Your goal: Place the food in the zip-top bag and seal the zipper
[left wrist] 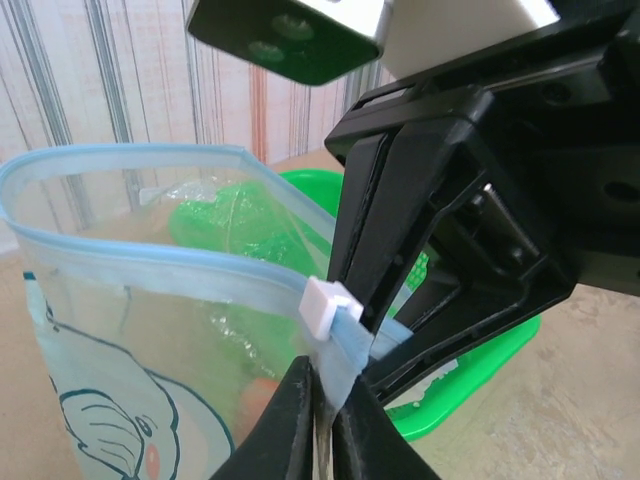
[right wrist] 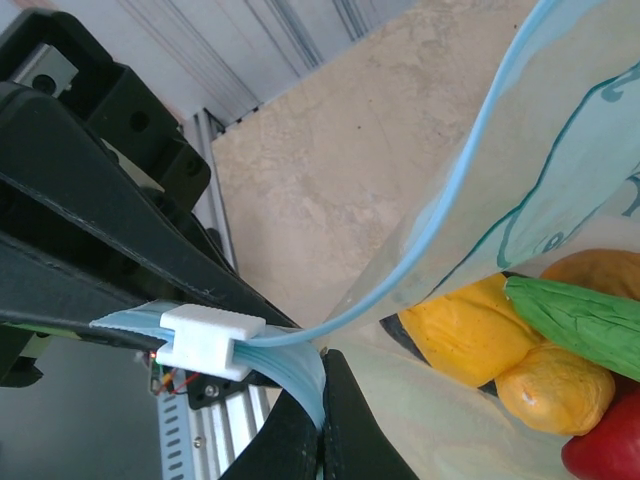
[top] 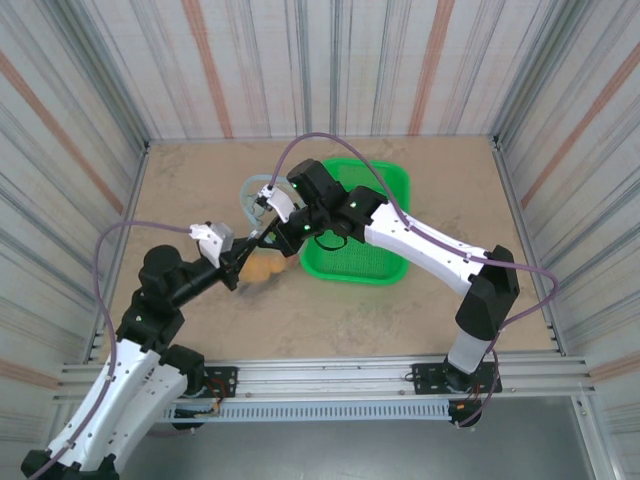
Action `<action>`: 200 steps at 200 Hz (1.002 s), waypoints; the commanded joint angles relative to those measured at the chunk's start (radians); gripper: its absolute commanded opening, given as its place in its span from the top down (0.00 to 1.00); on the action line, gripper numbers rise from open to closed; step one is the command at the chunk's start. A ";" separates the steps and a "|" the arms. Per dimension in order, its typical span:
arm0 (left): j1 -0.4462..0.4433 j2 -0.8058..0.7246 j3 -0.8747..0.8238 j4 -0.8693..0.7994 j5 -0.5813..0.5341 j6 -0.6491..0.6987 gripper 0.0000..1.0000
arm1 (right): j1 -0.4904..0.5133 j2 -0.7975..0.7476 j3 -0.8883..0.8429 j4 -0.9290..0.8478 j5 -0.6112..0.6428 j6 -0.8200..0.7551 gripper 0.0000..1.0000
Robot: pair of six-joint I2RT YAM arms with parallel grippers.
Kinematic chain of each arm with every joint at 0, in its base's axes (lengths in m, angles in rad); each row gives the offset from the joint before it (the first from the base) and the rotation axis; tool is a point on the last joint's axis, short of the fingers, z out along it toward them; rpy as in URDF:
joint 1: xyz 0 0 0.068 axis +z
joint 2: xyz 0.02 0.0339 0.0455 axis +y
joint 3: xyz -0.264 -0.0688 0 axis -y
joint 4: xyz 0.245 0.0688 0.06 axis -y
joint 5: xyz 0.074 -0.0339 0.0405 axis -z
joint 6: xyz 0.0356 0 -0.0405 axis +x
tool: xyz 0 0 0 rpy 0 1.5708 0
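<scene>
The clear zip-top bag with blue cartoon print hangs between my two grippers, its mouth open in a loop. Its zipper is a light-blue strip with a white slider near one end. My left gripper is shut on the strip just below the slider. My right gripper is shut on the same strip end beside the slider. The food lies inside the bag: yellow pieces, a green one, a red one. From above, both grippers meet at the bag.
The green mesh basket stands right of the bag, under the right arm, and shows behind the bag in the left wrist view. Striped walls close in the tan table on three sides. A metal rail runs along the near edge.
</scene>
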 commanded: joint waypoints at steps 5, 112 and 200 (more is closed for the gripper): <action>0.007 0.015 0.050 0.020 0.034 0.034 0.86 | 0.003 -0.035 -0.006 0.013 -0.019 -0.010 1.00; 0.027 0.016 0.115 -0.064 0.020 0.090 1.00 | -0.011 -0.074 0.013 -0.040 0.096 -0.048 0.66; 0.124 0.168 0.401 -0.365 0.126 0.223 1.00 | -0.203 -0.143 0.136 -0.105 -0.116 -0.489 0.68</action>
